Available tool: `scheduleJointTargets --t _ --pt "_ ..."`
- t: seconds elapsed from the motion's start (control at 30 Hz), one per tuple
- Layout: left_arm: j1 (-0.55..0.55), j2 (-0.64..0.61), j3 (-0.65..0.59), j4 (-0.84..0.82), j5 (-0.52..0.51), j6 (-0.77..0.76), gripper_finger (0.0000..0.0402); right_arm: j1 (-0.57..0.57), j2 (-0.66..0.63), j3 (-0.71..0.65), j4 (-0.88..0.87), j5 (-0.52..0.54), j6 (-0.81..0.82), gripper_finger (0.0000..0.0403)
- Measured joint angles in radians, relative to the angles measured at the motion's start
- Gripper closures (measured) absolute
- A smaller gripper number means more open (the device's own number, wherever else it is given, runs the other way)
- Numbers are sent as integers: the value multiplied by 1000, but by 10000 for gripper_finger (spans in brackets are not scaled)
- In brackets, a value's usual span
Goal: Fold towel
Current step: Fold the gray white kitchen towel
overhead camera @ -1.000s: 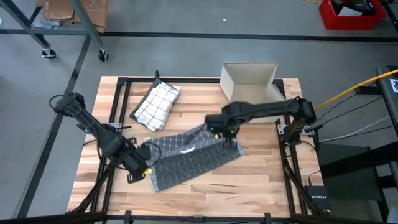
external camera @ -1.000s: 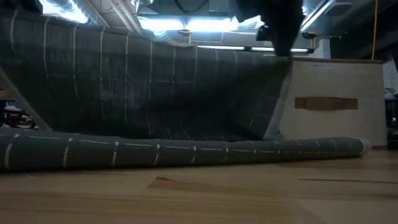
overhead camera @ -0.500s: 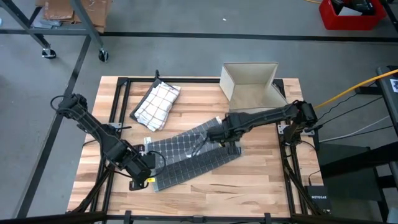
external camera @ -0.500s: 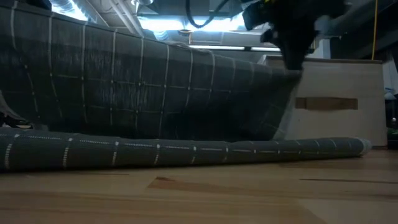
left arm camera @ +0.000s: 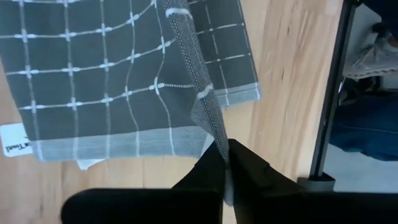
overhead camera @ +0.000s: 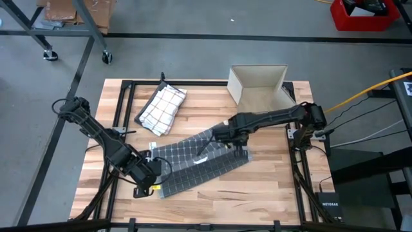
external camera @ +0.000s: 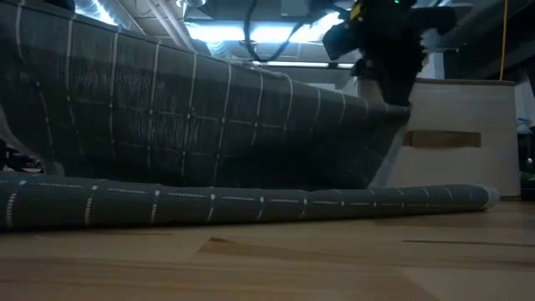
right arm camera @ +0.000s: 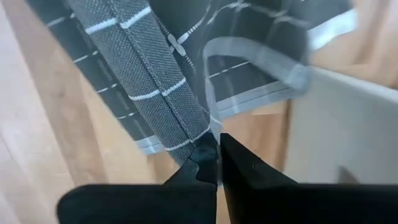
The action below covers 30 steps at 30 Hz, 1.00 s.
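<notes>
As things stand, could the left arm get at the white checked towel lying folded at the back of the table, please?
Probably not yet: the left gripper is shut on a corner of the grey towel it shares with the right gripper. The white towel lies uncovered; it would have to let go first.

The left pincer (overhead camera: 149,175) has carried its towel (overhead camera: 193,161) corner nearer, toward the bench's near-left edge. The right pincer (overhead camera: 221,136), clamped on the far corner, has come down a little.
</notes>
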Motion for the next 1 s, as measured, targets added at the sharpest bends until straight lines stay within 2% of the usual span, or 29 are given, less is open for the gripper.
scheduleJointTargets --t 0.27,0.6,0.7,0.8,0.9,1.0 --pt "-5 23 0 45 -5 8 401 84 0 -137 106 -52 55 395" --pt "-10 158 -1 76 24 82 391 151 1 -214 191 -52 135 395" --pt "-11 199 -2 58 61 111 379 160 1 -242 216 -36 143 395" --pt "-12 231 -2 61 80 140 364 163 2 -265 231 16 222 394" --pt "-11 255 -2 61 84 156 345 162 2 -291 225 45 320 378" --pt "-10 260 -2 41 86 157 325 162 2 -308 228 39 378 343"
